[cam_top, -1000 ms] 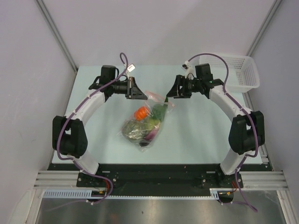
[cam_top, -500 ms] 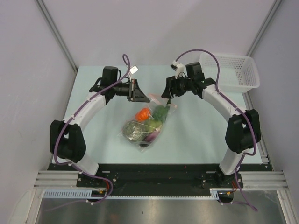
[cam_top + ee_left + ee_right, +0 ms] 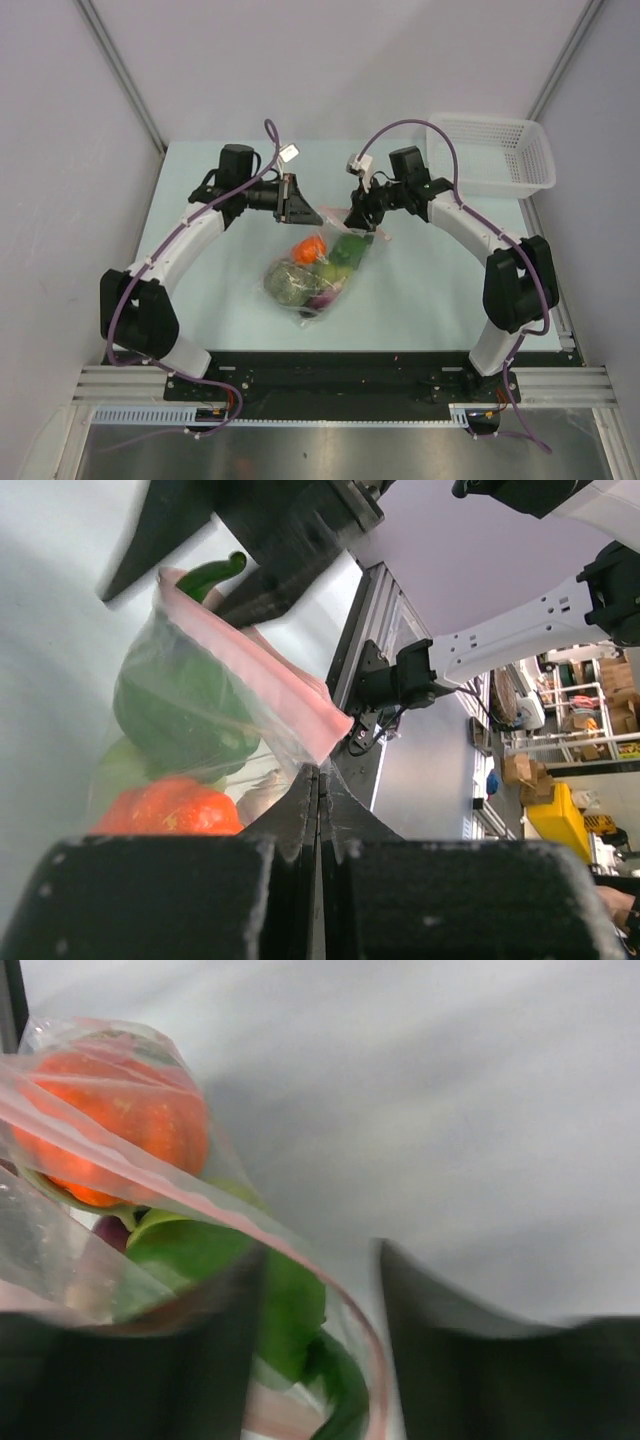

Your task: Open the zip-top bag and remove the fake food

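1. While the left gripper (image 3: 318, 783) is pressed fully together on a fold of clear film at the mouth of the zip-top bag (image 3: 285, 745), the right gripper (image 3: 320, 1260) stands partly spread, with its two dark fingers (image 3: 200, 1360) apart.
2. The bag's pink zip strip (image 3: 265, 670) curves down through the gap between the right fingers. They are not pinching it, as far as the right wrist view shows (that view is blurred).
3. The bag is held up by its mouth above the pale green table (image 3: 430, 290) between the two arms, with its mouth at the far end where both grippers meet it and its closed end toward the near edge.
4. The fake food (image 3: 320, 265) is all inside the bag: an orange-red ball (image 3: 307, 246) and a dark green pepper (image 3: 347, 248) nearest the mouth, a mottled green-brown head (image 3: 287, 280) below them, and a purple piece (image 3: 322, 296) near the bottom.
5. A white mesh basket (image 3: 490, 150) sits at the far right corner, well apart from the bag.
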Tool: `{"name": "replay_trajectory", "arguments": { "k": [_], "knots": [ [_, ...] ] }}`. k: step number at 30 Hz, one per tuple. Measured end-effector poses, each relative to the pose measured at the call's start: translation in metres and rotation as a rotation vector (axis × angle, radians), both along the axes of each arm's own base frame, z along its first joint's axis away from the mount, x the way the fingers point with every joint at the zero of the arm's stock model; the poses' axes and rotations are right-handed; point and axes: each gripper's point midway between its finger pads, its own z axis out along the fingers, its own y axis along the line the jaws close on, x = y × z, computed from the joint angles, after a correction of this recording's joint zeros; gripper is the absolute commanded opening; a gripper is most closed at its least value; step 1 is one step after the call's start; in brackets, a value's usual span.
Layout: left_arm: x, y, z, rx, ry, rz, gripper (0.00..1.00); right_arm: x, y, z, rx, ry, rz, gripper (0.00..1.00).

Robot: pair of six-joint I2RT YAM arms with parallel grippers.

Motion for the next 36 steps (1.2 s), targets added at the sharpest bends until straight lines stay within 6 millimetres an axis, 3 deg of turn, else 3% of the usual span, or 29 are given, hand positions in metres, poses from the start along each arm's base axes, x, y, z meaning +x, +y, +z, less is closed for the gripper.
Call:
{"name": "replay_trajectory", "arguments": {
  "k": [1, 7, 10, 13, 14, 16, 17, 21, 25, 29, 32, 36],
  "knots": [
    [-0.002, 0.001, 0.002, 0.002, -0.004, 0.003, 0.0, 0.0, 0.001, 0.002, 0.005, -0.004, 0.004, 0.18],
    [-0.001, 0.006, 0.001, 0.033, -0.027, 0.054, 0.01, -0.007, 0.004, 0.006, 0.017, 0.039, -0.014, 0.1],
    [0.01, 0.011, -0.006, 0.082, -0.029, 0.142, 0.12, -0.013, 0.004, 0.006, -0.009, 0.074, -0.047, 0.03],
    [0.027, 0.019, -0.015, 0.143, -0.032, 0.251, 0.27, -0.021, 0.007, 0.015, -0.03, 0.137, -0.101, 0.0],
    [0.032, 0.022, -0.017, 0.162, -0.031, 0.285, 0.41, -0.023, 0.008, 0.02, -0.034, 0.158, -0.121, 0.0],
    [0.041, 0.028, -0.021, 0.203, -0.027, 0.349, 0.5, -0.027, 0.01, 0.031, -0.04, 0.196, -0.16, 0.0],
    [0.044, 0.03, -0.022, 0.218, -0.028, 0.371, 0.69, -0.028, 0.011, 0.035, -0.04, 0.211, -0.176, 0.0],
    [0.054, 0.041, -0.017, 0.272, -0.046, 0.462, 0.75, -0.04, 0.012, 0.045, -0.037, 0.317, -0.272, 0.0],
    [0.043, 0.051, 0.0, 0.299, -0.077, 0.532, 0.9, -0.045, 0.014, 0.045, -0.028, 0.422, -0.359, 0.0],
    [0.014, 0.052, 0.028, 0.289, -0.1, 0.589, 0.91, -0.046, 0.014, 0.042, -0.035, 0.479, -0.437, 0.0],
    [-0.014, 0.041, 0.042, 0.256, -0.057, 0.614, 0.86, -0.049, 0.013, 0.039, -0.052, 0.518, -0.492, 0.0],
    [-0.037, 0.024, 0.033, 0.235, 0.094, 0.656, 0.72, -0.049, 0.012, 0.046, -0.034, 0.542, -0.538, 0.0]
  ]
}}
